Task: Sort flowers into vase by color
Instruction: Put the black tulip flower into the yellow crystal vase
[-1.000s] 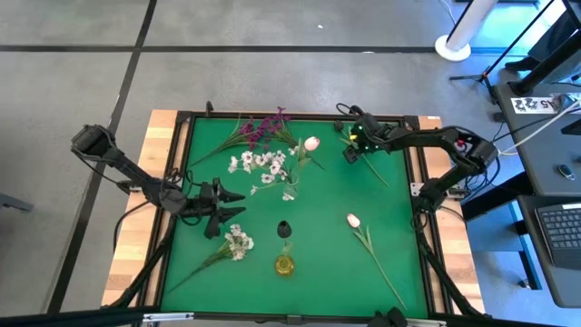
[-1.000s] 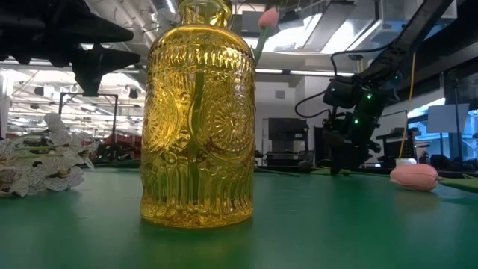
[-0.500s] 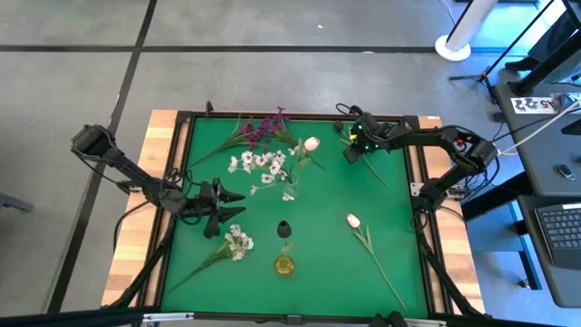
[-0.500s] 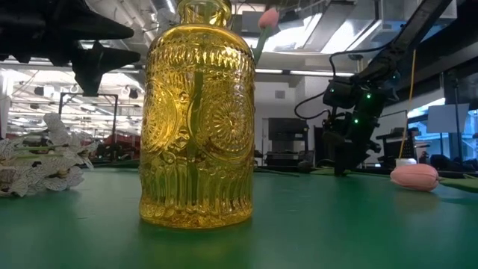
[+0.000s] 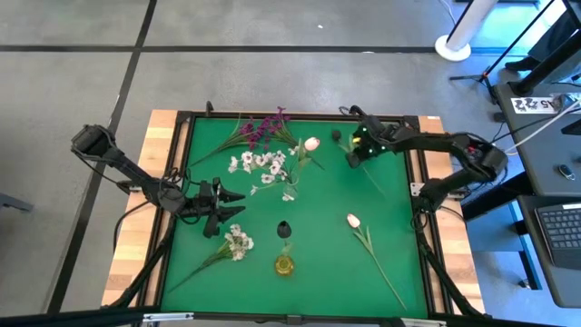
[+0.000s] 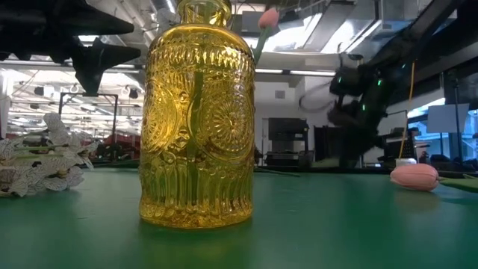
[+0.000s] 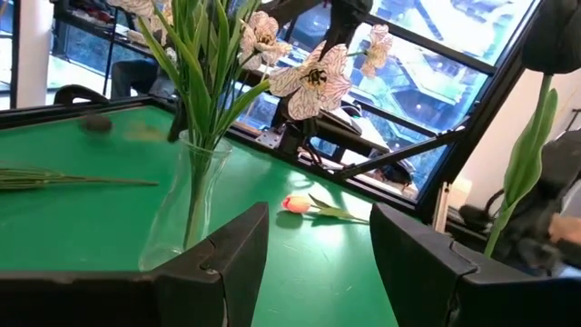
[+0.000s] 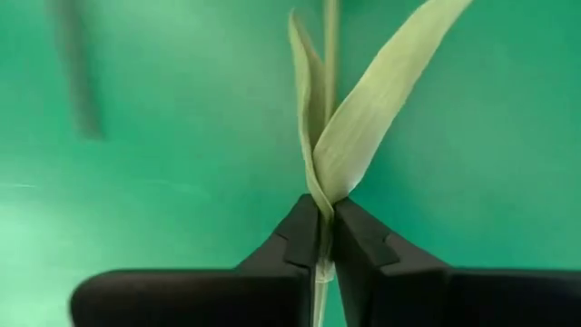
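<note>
My right gripper (image 5: 354, 156) hangs at the table's far right, shut on a thin green flower stem (image 8: 329, 54) with a dark bud (image 5: 336, 136). My left gripper (image 5: 236, 203) hovers open at the left, pointing at a clear vase (image 7: 186, 213) that holds white blossoms (image 5: 263, 163) and a pink tulip (image 5: 311, 143). Magenta sprigs (image 5: 263, 125) lie flat at the far edge. A white cluster (image 5: 239, 242) and a second tulip (image 5: 353, 220) lie flat nearer the front. A yellow vase (image 5: 285, 264) with a dark tulip in it stands upright. My right gripper pinches the stem between its two fingertips, right where two pale green leaves (image 8: 363, 136) branch off it. The fingers come from above, pointing down. The stem runs on past the fingertips over the green mat; whether any part of it rests on the mat I cannot tell.
A raised dark frame (image 5: 300, 115) borders the green mat, with wooden table edges (image 5: 163, 136) outside it. The yellow vase fills the middle of the low view. The mat is bare between the dark tulip and the loose tulip.
My right gripper has shut on the stem and risen from the mat, blurred in the low view. The flower has shifted with it, and its dark bud now shows left of the gripper.
</note>
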### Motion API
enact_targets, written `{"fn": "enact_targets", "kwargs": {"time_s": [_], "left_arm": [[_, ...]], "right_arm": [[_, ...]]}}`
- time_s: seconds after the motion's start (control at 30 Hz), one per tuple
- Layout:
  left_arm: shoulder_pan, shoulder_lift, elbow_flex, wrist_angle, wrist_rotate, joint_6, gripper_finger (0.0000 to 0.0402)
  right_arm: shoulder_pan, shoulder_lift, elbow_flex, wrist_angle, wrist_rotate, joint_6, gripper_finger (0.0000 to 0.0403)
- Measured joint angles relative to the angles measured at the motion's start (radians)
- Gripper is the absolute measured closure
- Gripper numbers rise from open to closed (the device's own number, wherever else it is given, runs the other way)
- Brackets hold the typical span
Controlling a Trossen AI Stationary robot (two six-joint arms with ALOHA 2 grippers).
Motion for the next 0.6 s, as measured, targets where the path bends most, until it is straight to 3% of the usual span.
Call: {"fn": "enact_targets", "kwargs": {"time_s": [0.17,0.4,0.6], "left_arm": [[0.000,0.000,0.000,0.003,0.000,0.001,0.0212],[0.000,0.000,0.000,0.006,0.000,0.001,0.0212],[0.001,0.000,0.000,0.030,0.000,0.021,0.0212]], "right_arm": [[0.001,-0.192,0.002,-0.014,-0.061,0.043,0.0395],[0.051,-0.518,0.003,0.065,-0.125,0.145,0.0389],[0.211,-0.759,0.005,0.271,-0.144,0.213,0.0395]]}}
